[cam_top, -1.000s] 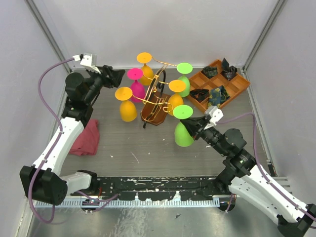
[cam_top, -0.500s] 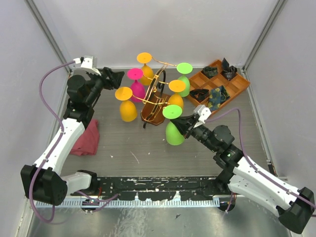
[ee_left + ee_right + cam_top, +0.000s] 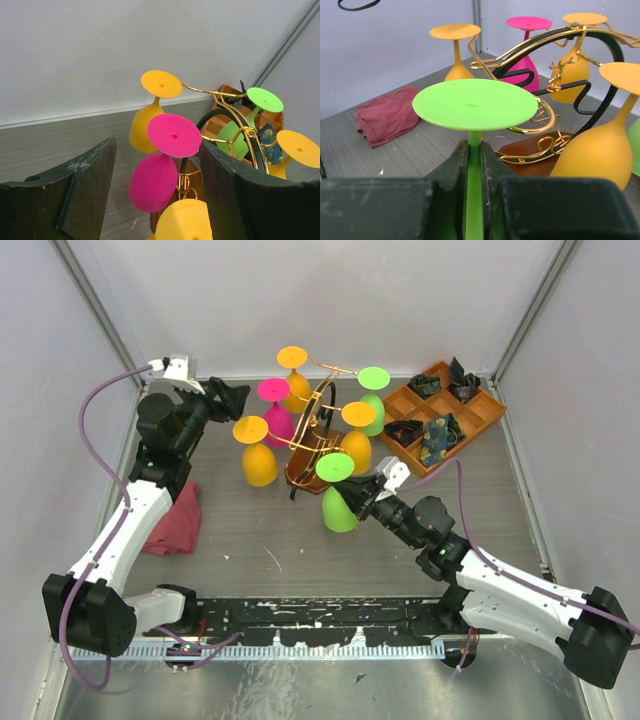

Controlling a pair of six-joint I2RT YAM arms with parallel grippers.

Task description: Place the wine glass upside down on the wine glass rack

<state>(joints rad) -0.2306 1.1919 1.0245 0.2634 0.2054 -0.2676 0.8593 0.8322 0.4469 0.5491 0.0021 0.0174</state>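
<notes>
My right gripper (image 3: 362, 496) is shut on the stem of a green wine glass (image 3: 338, 502), held upside down with its round foot up. It hangs just in front of the wine glass rack (image 3: 314, 462), a gold wire stand on a brown wooden base. In the right wrist view the stem sits pinched between my right gripper (image 3: 474, 155) jaws, under the green wine glass foot (image 3: 475, 104), and the wine glass rack (image 3: 543, 111) stands just beyond. My left gripper (image 3: 233, 396) is open and empty at the back left, facing the rack. The left wrist view shows my left gripper (image 3: 155, 150) with the wine glass rack (image 3: 235, 120) beyond.
Orange (image 3: 259, 455), pink (image 3: 277, 416) and green (image 3: 373, 402) glasses hang upside down around the rack. An orange compartment tray (image 3: 482, 410) with small dark items sits at the back right. A red cloth (image 3: 173, 521) lies by the left arm.
My right gripper has carried the green glass leftward and a little closer to the front of the rack. The left arm has barely moved.
</notes>
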